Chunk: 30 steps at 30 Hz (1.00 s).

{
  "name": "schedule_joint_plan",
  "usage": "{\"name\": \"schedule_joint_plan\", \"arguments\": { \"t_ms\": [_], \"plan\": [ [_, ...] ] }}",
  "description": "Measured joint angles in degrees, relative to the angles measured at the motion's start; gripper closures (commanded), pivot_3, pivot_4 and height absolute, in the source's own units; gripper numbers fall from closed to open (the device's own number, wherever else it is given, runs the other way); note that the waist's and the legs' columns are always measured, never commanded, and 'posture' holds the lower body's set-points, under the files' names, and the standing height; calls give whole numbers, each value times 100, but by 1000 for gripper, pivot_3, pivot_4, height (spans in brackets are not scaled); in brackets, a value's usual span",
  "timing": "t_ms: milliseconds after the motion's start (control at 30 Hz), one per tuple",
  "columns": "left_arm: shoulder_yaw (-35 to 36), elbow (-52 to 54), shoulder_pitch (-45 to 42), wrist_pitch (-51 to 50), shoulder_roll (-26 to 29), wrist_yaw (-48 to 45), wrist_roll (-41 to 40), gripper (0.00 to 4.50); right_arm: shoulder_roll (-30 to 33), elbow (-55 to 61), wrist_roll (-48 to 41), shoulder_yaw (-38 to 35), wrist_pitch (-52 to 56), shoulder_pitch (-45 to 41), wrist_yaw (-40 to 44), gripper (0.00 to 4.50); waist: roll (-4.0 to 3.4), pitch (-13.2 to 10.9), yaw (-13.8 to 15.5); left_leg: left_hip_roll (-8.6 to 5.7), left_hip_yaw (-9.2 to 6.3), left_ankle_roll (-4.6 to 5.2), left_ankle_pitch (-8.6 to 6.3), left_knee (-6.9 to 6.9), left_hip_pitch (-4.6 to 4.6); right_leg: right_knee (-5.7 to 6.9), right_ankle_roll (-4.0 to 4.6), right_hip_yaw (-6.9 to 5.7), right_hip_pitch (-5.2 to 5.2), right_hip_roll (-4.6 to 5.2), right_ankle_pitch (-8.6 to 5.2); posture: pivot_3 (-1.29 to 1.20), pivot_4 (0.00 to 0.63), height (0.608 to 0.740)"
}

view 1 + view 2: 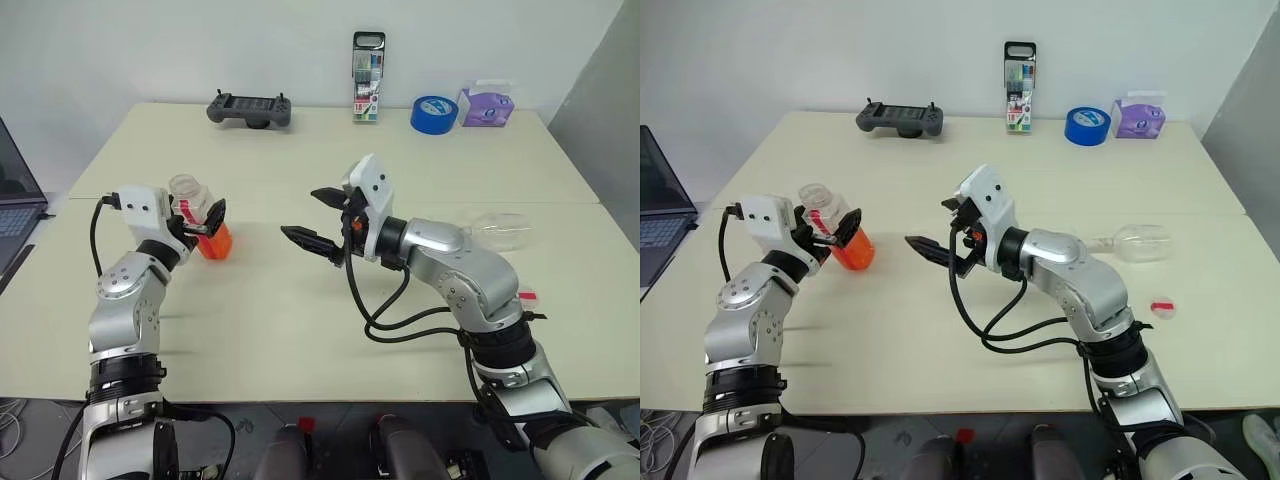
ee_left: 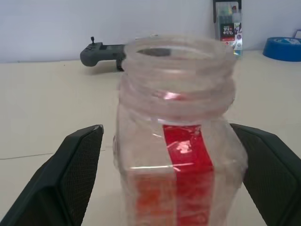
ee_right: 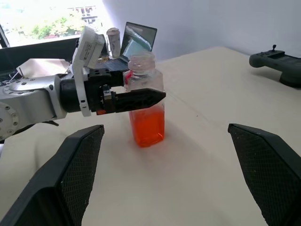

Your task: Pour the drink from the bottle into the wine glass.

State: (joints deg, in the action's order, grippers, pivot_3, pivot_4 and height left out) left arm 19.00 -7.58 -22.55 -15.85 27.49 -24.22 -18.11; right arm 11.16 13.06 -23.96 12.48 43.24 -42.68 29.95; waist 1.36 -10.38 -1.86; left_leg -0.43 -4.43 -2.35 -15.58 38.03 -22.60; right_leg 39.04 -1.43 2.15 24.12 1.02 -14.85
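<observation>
the bottle stands upright on the table, open at the neck with no cap on it, and the drink fills roughly its lower half. the left gripper sits around it with a finger on each side and a visible gap to the plastic, so its fingers are spread wide and grip nothing; that looks like a bottle set down. the right gripper hangs over the middle of the table, pointing across at the bottle, fingers fully apart and empty, probably going to the wine glass next. the wine glass lies on its side near the right arm, well apart from the bottle, so it likely has to be stood up before any pouring. a small red-and-white cap rests on the table near it.
</observation>
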Motion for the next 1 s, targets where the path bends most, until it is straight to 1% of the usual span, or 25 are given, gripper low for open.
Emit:
{"name": "schedule_joint_plan", "arguments": {
  "t_ms": [133, 300, 367, 433, 500, 567, 633, 700, 767, 833, 867, 900, 1000],
  "plan": [
    [91, 696, 630, -288, -32, 126, -135, 15, 34, -1, 0, -26, -2, 0, 4, 0, 0, 0, -6, 3, -1, 0, 0, -3, 1, -1, 0, 1, 0, 0, 0, 0, 150, 740],
    [300, 1986, 1864, -742, -445, 571, -375, 15, 230, -4, 10, -265, -23, 51, -3, 0, 2, 1, 3, 1, 1, 0, -1, -2, 1, -3, 0, 5, -3, 5, 0, 0, 150, 740],
    [388, 2365, 2226, -893, -520, 686, -473, 15, 283, 0, 7, -377, -24, 111, -14, 0, 3, 2, 7, 3, -5, 0, -1, -3, 2, -2, 4, -2, -5, 2, 2, 0, 150, 740],
    [378, 2700, 2591, -1029, -532, 632, -616, 15, 276, 35, -18, -612, -19, 255, -169, 0, 3, 3, 16, 2, -4, 0, -1, -4, 5, -3, 4, 0, -9, 2, 2, 0, 150, 740],
    [20, 3082, 3024, -1322, -471, 202, -914, 15, 181, 147, -132, -1304, 66, 660, -651, 0, 6, 4, 59, -8, -5, 0, -1, -3, 3, -8, 3, 1, -15, 6, 1, 0, 150, 740],
    [-436, 3178, 3008, -1522, -249, -148, -992, 15, 36, 357, -430, -1827, 337, 1004, -964, 0, 7, 4, 89, -8, -9, 0, 0, 1, 0, -7, 4, -2, -15, 3, 1, 0, 150, 740],
    [-915, 3263, 2653, -1646, 17, -529, -1010, 15, -231, 922, -1007, -2366, 786, 1522, -1348, 0, 4, 3, 92, -3, -6, 1, 0, -1, 6, -5, 3, 0, -17, -4, 1, 0, 150, 740],
    [-1272, 3304, 2252, -1648, 159, -814, -1006, 15, -610, 1319, -1570, -2845, 1111, 1914, -1817, 0, 2, 4, 69, 3, -6, 1, -1, -5, 12, -4, 3, 0, -21, -13, 1, 0, 150, 740],
    [-1663, 3256, 1886, -1634, 233, -1090, -958, 15, -1074, 1578, -2290, -3379, 1332, 2206, -2516, 0, -3, 5, 9, 5, 6, 2, -1, -15, 23, -3, 3, 5, -22, -19, 1, 0, 150, 740],
    [-2048, 3131, 1481, -1617, 230, -1298, -868, 15, -1576, 1636, -3127, -3999, 1240, 2405, -3365, 0, -4, 5, -13, 11, 7, 2, -1, -16, 26, -2, 4, 6, -23, -28, 1, 0, 150, 740],
    [-2202, 3081, 1306, -1610, 221, -1377, -830, 15, -1739, 1637, -3489, -4195, 1178, 2512, -3707, 0, -5, 4, -15, 12, 7, 2, -1, -17, 25, -2, 4, 7, -22, -35, 1, 0, 150, 740],
    [-2333, 3037, 1153, -1592, 204, -1451, -805, 15, -1840, 1628, -3828, -4325, 1125, 2633, -4028, 0, -8, 3, -24, 13, 10, 3, -2, -18, 26, -3, 4, 11, -22, -51, 0, 0, 150, 740],
    [-2618, 2988, 940, -1518, 228, -1677, -696, 15, -1888, 1506, -4521, -4571, 768, 2708, -4758, 0, -15, 2, -52, 13, 24, 4, -2, -18, 27, -2, 3, 20, -17, -54, 0, 0, 150, 740]
  ]
}}
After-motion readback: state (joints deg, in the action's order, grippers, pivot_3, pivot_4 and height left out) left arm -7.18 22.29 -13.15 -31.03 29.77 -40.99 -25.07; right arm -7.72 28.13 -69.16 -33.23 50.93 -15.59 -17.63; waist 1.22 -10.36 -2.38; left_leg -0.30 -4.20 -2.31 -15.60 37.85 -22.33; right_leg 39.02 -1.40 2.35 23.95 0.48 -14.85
